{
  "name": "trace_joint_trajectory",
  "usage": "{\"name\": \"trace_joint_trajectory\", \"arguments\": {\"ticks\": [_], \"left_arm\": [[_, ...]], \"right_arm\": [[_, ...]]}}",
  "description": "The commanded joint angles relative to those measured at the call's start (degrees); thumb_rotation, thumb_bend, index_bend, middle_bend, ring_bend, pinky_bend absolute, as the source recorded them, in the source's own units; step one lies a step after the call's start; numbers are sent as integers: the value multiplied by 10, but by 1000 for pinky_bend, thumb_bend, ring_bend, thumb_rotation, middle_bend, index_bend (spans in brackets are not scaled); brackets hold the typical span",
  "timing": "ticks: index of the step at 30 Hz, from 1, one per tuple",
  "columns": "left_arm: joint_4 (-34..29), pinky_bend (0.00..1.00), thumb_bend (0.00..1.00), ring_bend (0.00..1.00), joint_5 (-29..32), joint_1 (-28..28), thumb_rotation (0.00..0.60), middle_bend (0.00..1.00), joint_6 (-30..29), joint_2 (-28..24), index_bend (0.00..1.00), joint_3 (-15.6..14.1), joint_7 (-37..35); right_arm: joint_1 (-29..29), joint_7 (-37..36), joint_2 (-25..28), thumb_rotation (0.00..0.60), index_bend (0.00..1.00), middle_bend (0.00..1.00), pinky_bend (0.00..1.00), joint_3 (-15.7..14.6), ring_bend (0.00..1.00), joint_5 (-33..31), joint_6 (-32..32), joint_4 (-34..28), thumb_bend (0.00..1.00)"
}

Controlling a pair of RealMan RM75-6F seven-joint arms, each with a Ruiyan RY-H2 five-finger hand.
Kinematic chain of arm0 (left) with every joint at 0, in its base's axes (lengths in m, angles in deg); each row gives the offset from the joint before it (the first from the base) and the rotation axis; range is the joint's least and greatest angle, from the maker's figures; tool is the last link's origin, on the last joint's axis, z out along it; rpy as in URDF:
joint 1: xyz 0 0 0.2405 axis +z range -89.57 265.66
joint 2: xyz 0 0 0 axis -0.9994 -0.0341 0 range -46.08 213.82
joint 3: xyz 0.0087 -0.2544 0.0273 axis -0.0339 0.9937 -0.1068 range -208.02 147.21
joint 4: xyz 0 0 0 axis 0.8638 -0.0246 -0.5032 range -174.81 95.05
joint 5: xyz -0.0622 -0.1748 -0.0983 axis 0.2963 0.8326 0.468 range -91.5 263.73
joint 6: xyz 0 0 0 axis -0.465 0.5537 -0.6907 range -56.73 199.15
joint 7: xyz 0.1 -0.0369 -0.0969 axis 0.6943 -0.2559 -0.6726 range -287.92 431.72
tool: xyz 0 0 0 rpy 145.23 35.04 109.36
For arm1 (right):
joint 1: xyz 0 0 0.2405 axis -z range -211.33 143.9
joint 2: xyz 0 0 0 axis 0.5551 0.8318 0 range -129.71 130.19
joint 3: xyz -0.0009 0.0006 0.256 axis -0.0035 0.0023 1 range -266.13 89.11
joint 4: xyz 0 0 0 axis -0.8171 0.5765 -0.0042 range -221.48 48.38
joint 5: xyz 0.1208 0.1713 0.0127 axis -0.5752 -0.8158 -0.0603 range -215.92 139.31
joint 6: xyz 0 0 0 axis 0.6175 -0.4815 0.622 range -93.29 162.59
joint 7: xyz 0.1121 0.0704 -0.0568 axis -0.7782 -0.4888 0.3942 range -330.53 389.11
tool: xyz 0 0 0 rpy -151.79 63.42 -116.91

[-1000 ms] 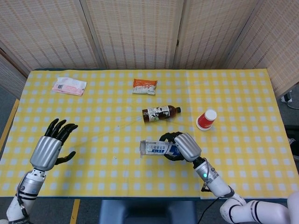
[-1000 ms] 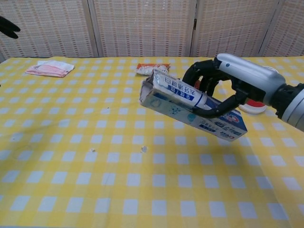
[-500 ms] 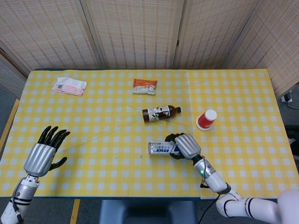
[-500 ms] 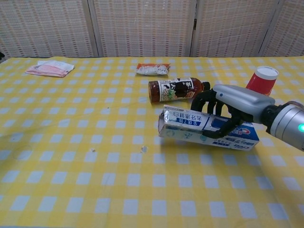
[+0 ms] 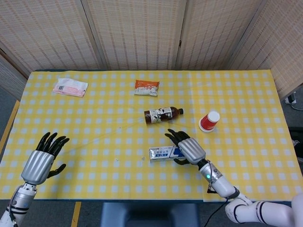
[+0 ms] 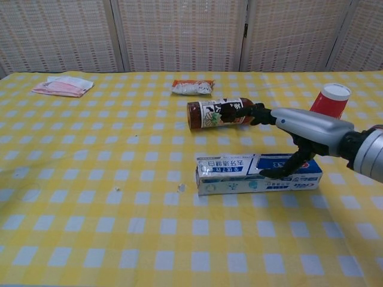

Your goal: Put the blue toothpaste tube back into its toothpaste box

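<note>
The blue-and-white toothpaste box (image 5: pixel 162 152) (image 6: pixel 257 174) lies flat on the yellow checked table, long side left to right. No tube shows outside it, and I cannot see inside. My right hand (image 5: pixel 188 148) (image 6: pixel 301 127) hovers over the box's right half with its fingers spread apart; the thumb tip touches the box's top front edge in the chest view. Over the table's near left corner, my left hand (image 5: pixel 41 161) holds nothing, fingers apart; only the head view shows it.
A brown drink bottle (image 5: pixel 163 115) (image 6: pixel 218 113) lies on its side just behind the box. A red paper cup (image 5: pixel 209 121) (image 6: pixel 329 98) stands to the right. An orange snack packet (image 5: pixel 147 87) (image 6: pixel 191 87) and a pink packet (image 5: pixel 70 87) (image 6: pixel 61 86) lie farther back.
My right hand lowered the box from mid-air onto the table, then spread its fingers off it. My left hand drew back toward the near left corner.
</note>
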Motion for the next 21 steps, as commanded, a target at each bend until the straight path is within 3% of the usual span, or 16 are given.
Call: {"name": "trace_joint_trajectory", "arguments": {"ticks": [1, 7, 11, 14, 18, 21], "left_arm": [[12, 15, 246, 74, -18, 17, 600, 181, -23, -4, 162, -13, -4], [61, 14, 246, 74, -32, 52, 600, 181, -61, 9, 162, -33, -33], [99, 12, 246, 74, -33, 73, 600, 181, -88, 23, 162, -36, -62], [118, 7, 246, 75, -30, 81, 600, 181, -91, 32, 162, -35, -53], [107, 52, 246, 144, -42, 79, 600, 187, -86, 25, 167, -39, -56], [110, 47, 246, 132, -48, 84, 600, 188, -104, 28, 174, -34, -57]], "right_arm": [[38, 42, 63, 600, 0, 0, 19, -21, 42, 15, -53, -65, 302], [137, 111, 151, 600, 0, 0, 0, -73, 0, 69, -198, -129, 302], [222, 98, 166, 600, 0, 0, 0, -98, 0, 116, -329, -96, 302], [264, 76, 164, 600, 0, 0, 0, -101, 0, 121, -383, -57, 302], [278, 50, 176, 600, 0, 0, 0, -100, 0, 114, -379, -40, 302], [280, 43, 183, 600, 0, 0, 0, -95, 0, 109, -368, -46, 302]]}}
